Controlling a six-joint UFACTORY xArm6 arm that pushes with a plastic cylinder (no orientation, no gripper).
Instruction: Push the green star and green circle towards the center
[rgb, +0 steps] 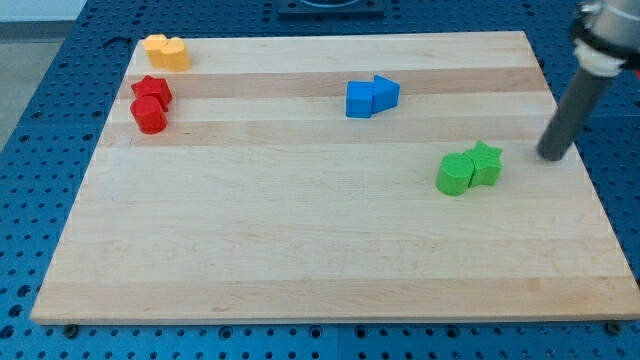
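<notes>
The green star and the green circle sit touching each other on the right part of the wooden board, the circle on the star's left and slightly lower. My tip rests on the board to the right of the green star, a short gap apart from it. The dark rod rises from there toward the view's top right.
A blue cube and a blue triangle touch near the top middle. A red star and a red cylinder are at the left. Two yellow blocks sit at the top left corner.
</notes>
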